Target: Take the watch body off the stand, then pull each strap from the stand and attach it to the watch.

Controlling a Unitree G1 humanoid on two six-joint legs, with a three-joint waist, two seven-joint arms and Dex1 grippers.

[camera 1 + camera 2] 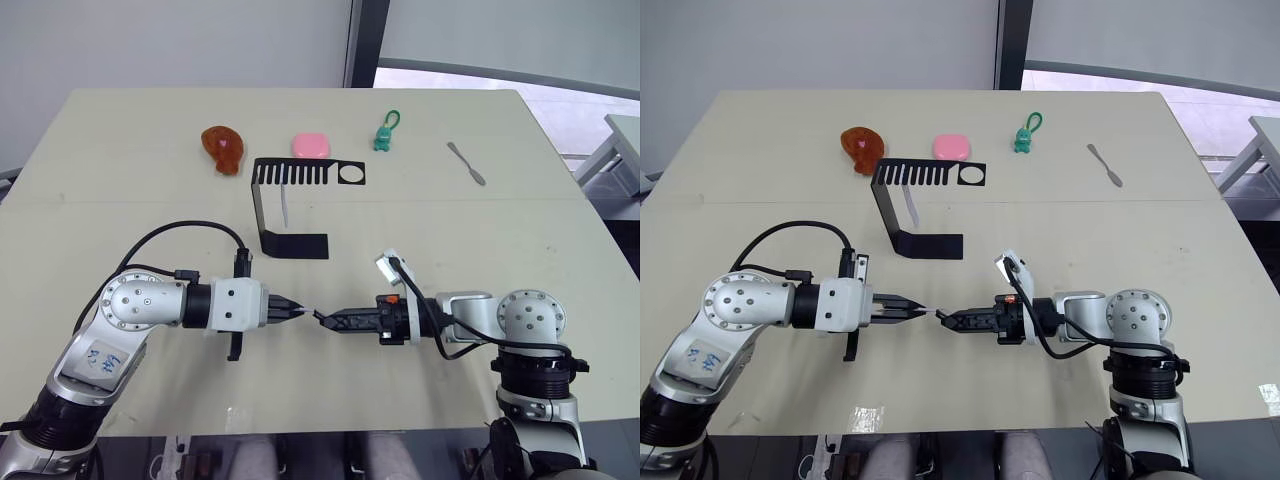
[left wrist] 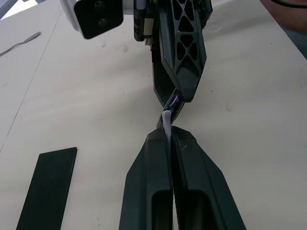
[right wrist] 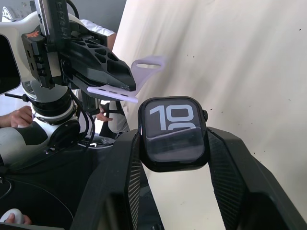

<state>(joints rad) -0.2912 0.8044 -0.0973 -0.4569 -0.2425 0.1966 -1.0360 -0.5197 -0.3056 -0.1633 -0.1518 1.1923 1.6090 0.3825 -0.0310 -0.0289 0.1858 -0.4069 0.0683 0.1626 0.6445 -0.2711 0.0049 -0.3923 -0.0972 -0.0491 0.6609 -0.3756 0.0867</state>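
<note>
— Beige table [image 1: 520, 250]; where's the watch body [image 3: 175, 132]?
— Clamped between the right gripper [image 1: 322, 319]'s fingers, lifted off the tabletop (screen lit).
— And the strap [image 3: 115, 92]?
— Pinched in the closed left gripper [image 1: 299, 310], its tip right beside the watch.
— The stand [image 1: 285, 200]?
— Behind both, another strap [image 1: 285, 203] hanging from it.

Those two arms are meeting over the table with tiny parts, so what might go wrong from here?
The right tool grips the watch body only by its edges, so a push from the strap might twist it loose. The left tool pinches that thin strap, which could bend or slip rather than slide into the watch. A second strap hangs on the stand; tugging it later may tip the stand.
</note>
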